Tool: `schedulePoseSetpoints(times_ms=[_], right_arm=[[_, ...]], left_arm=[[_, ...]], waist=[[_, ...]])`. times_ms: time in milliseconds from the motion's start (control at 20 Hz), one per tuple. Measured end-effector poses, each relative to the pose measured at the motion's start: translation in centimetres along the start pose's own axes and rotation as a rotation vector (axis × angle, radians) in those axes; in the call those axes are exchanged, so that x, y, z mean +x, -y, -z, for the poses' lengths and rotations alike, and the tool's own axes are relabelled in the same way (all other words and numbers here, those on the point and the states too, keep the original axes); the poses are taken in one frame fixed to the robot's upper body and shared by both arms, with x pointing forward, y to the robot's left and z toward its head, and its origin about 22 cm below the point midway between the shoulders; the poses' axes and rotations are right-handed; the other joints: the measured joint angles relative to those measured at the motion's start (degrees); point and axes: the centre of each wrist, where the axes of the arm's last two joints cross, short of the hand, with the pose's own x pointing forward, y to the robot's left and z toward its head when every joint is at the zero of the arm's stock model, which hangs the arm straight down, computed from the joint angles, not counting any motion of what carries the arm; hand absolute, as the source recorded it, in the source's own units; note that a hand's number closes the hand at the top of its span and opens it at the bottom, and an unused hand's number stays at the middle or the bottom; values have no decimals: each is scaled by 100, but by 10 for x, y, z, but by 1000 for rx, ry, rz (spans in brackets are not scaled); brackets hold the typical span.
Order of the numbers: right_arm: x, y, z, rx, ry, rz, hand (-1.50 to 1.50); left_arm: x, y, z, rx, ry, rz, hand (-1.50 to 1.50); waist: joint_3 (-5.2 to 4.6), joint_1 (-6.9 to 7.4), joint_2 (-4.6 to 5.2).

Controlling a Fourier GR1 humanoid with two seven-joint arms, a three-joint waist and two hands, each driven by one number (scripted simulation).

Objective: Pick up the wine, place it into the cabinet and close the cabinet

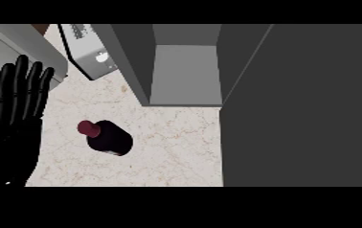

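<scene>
Left hand (22,95) rests flat-fingered and empty at 9 o'clock while the wine bottle (108,137) stands untouched around 7 o'clock of the open cabinet (185,74), probably heavy, slick glass, so I'd grab the wide body, not the neck.

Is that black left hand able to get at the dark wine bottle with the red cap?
Probably yes: the black left hand, fingers straight, rests left of the dark wine bottle, only bare marble counter between.

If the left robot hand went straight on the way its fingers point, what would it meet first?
The left robot hand points up the picture, toward the grey appliance at the counter's back left. That would likely come first, though heights are unclear. The wine bottle lies off to its right, outside that line.
</scene>
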Motion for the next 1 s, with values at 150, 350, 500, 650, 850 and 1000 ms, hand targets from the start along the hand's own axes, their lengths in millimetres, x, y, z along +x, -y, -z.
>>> schedulePoseSetpoints(times_ms=[150, 350, 500, 650, 850, 1000], right_arm=[[2, 4, -5, 3, 4, -18, -150], [7, 3, -12, 35, -4, 4, -150], [7, 0, -19, 133, -72, 67, -150], [17, 0, -25, 193, -111, 102, -150], [33, 8, -30, 224, -134, 121, -150], [43, 12, -30, 227, -139, 129, -150]], left_arm=[[-5, -1, 1, 119, -17, 75, -150], [-12, -7, 1, 397, -67, 180, -150], [-17, 3, 8, 564, -118, 92, -150], [-21, 24, 19, 662, -149, 46, -150], [-22, 55, 40, 732, -162, 13, -150], [-21, 72, 53, 750, -171, 4, -150]], waist=[[85, -12, -57], [134, -35, -92], [144, -88, -95], [152, -109, -101], [156, -85, -106], [158, -53, -108]])
